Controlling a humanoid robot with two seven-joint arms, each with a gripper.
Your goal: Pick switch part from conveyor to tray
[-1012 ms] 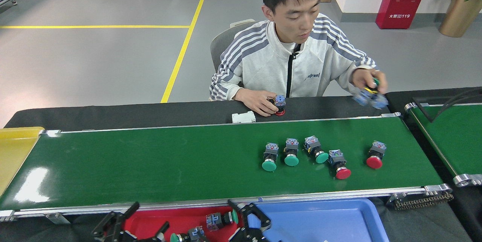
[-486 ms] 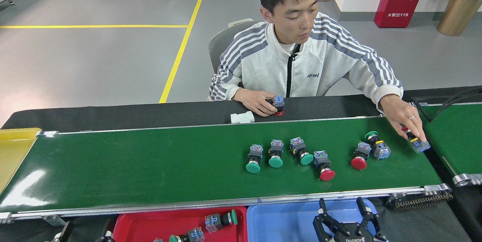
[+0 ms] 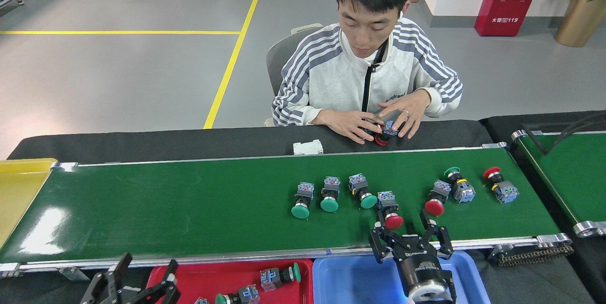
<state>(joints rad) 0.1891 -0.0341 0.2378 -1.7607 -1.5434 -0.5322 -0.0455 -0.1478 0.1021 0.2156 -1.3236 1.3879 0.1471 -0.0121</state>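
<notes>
green conveyor point(image 3: 189, 209) | red-capped switch part point(image 3: 389, 208) with blue-grey body | right pincer point(image 3: 410, 233) spread | left pincer point(image 3: 137, 279) spread

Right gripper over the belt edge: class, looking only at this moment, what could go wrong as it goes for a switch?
1. The right gripper, open, sits close to a red-capped switch lying near a green-capped neighbour; a finger might knock that neighbour.
2. The switches lie on their sides on the glossy conveyor, so the round cap could roll or slip out of the grip.
3. The person's hands work just beyond the belt; a long reach may come near them.
</notes>
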